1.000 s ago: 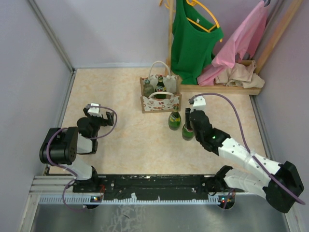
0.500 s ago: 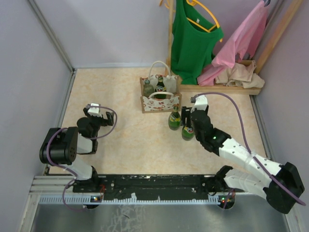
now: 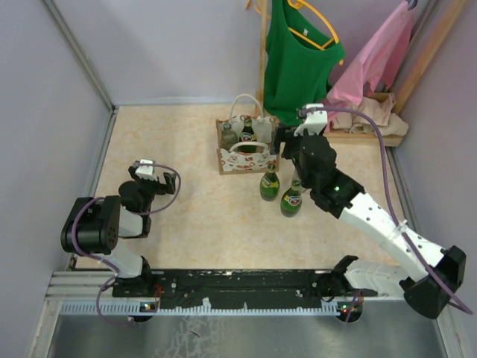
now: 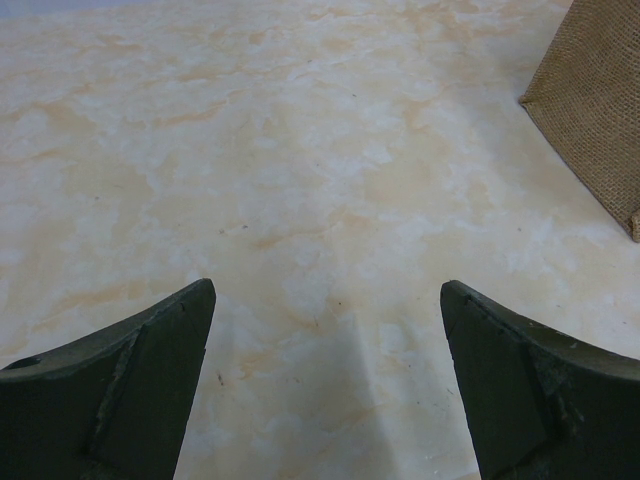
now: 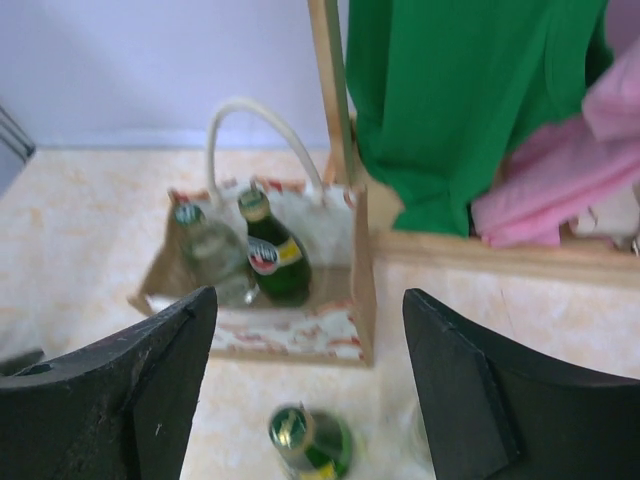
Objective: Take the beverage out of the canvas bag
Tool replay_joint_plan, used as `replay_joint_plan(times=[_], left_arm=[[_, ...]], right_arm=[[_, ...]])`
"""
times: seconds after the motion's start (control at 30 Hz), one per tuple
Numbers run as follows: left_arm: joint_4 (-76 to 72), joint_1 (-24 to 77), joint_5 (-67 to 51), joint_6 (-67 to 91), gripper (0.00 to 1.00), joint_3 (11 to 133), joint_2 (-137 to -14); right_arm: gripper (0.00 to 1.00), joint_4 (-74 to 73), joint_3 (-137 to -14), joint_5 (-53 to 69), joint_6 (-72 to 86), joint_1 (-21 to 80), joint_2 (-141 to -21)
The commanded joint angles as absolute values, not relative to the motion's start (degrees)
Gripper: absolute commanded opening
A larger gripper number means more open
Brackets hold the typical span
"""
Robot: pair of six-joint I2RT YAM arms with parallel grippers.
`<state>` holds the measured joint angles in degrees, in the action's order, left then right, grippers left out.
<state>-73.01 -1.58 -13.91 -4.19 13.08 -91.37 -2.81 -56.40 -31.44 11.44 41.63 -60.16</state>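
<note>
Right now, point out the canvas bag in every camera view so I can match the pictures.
Top external: the canvas bag stands upper centre, handles up.
Left wrist: only a tan woven corner, likely the canvas bag, shows at the upper right edge.
Right wrist: the canvas bag sits centre-left, with bottles inside.
Shared landmark: the beige marbled tabletop it stands on.

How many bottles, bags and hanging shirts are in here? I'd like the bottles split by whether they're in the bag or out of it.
Bag: 1
Bottles inside it: 2
Bottles standing outside it: 2
Hanging shirts: 2
Total: 7
</note>
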Motion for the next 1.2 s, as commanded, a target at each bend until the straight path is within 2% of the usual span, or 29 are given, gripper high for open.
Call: replay_joint_plan(times=[0.0,0.33,0.7,1.17], left_arm=[[-73.52,-1.25,-13.77,-4.65,1.0,13.91,-91.41],[-73.46,-1.27,-13.74,-4.62,1.0,13.89,-91.36],[-73.48,-1.26,-13.8,-4.65,1.0,13.88,-91.45],[-73.45,-1.26,-13.76,-4.64,1.0,13.89,-91.41]], right_arm=[[0.75,-0.55,-67.48,-32.32,7.29,42.01,-67.66],[0.75,-4.8,-91.09,-27.05,4.49,38.23,-89.94],[0.71,-17.35,-113.42,-20.21,6.21,33.29,-112.31],[0.66,-17.37,-109.95,-17.04,9.69,32.26,-116.09]])
